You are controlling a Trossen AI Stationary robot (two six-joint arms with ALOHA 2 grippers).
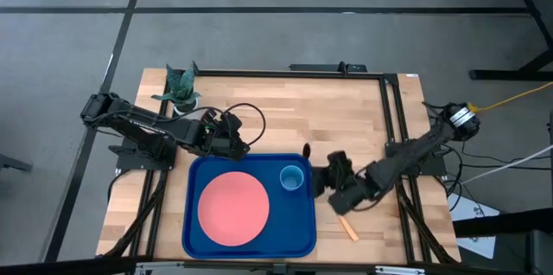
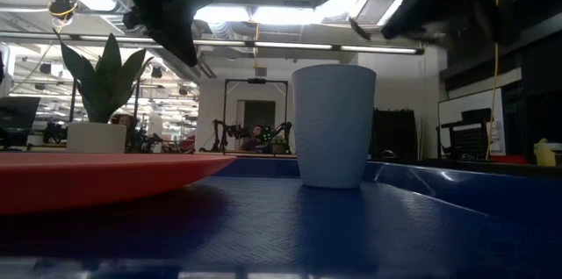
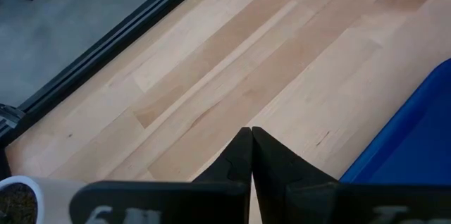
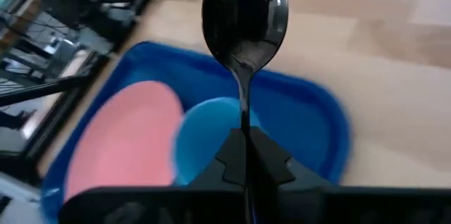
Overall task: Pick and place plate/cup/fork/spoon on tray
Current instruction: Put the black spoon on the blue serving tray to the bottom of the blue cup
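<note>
Spoon [image 4: 244, 23]: dark and glossy, pinched by its thin handle in the right jaws; in the right wrist view the oval bowl stands out beyond the fingertips, above the blue tray's corner. In the high view only a small dark tip shows at the tray's right rim, centre right of the frame.
Right gripper [image 4: 244, 138]: jaws pressed onto the spoon handle with no gap showing beside it. In the high view it [image 1: 321, 174] sits just off the tray's right edge, right of centre in the frame.
Cup [image 1: 293, 176]: light blue, upright in the tray's upper right corner, close beside the right gripper and apart from the plate.
Plate [image 1: 233, 207]: salmon-pink, flat on the tray floor, left of centre in the tray, filling much of it.
Tray [image 1: 192, 232]: deep blue with a raised rim, at the lower centre of the high view on the wooden table [image 1: 285, 111].
Fork [image 1: 349, 227]: tan handle lying on the bare table at lower right, outside the tray, just below the right gripper.
Left gripper [image 3: 251, 155]: jaws closed tip to tip, holding nothing, over bare wood beside the tray's upper left corner.
Open room: a blue strip of tray floor lies free to the right of the plate, below the cup; the table's upper half is bare wood.
Potted plant [image 1: 180, 89]: at the table's upper left, near the left arm.
</note>
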